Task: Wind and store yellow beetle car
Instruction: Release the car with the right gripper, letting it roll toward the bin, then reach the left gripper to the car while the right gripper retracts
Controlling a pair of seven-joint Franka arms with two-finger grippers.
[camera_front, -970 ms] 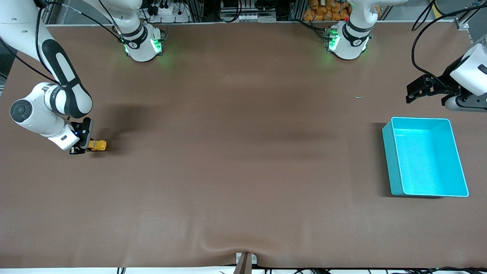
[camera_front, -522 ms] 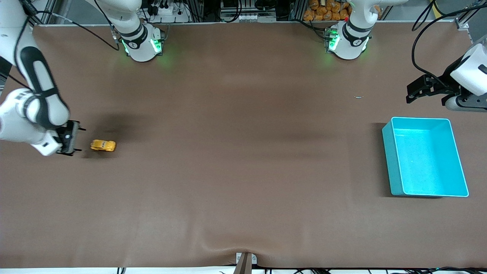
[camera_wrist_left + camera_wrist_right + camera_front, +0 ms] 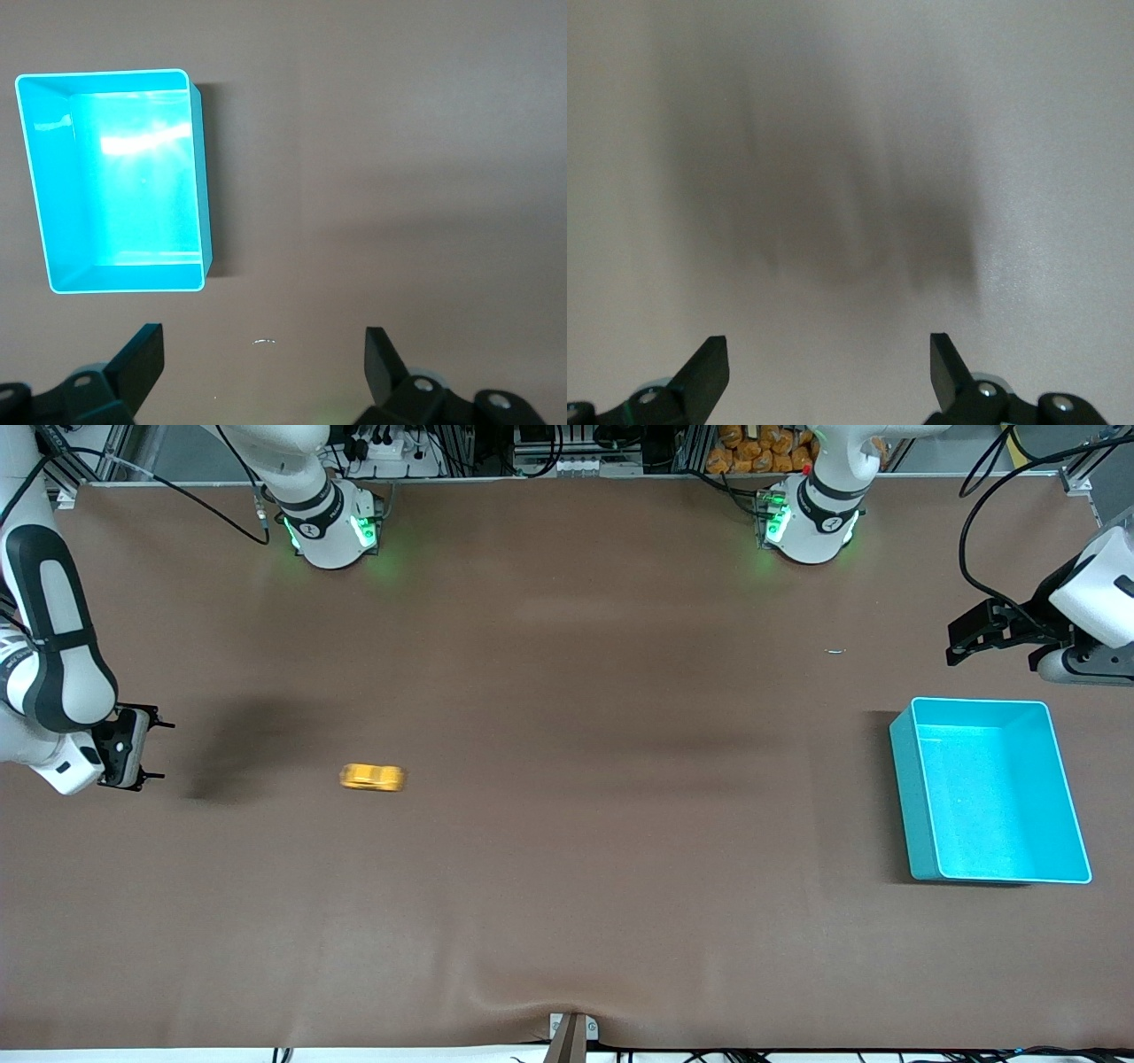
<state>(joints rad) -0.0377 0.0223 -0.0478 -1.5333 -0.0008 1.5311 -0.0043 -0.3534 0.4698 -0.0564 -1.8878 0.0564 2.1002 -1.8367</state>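
Observation:
The yellow beetle car (image 3: 373,777) is on the brown table, blurred with motion, apart from both grippers, toward the right arm's end. My right gripper (image 3: 158,750) is open and empty at the table's edge at the right arm's end; its wrist view shows only bare table and a shadow between its open fingers (image 3: 709,367). My left gripper (image 3: 952,642) is open and empty, held above the table at the left arm's end, over the table beside the teal bin (image 3: 904,779). The bin also shows in the left wrist view (image 3: 202,177). The left arm waits.
The teal bin is empty. A tiny white scrap (image 3: 835,651) lies on the table farther from the front camera than the bin; it also shows in the left wrist view (image 3: 263,341). The arm bases (image 3: 332,527) stand along the table's top edge.
My right gripper let go of the car and drew back toward the table's edge. The car has rolled across the table toward the left arm's end.

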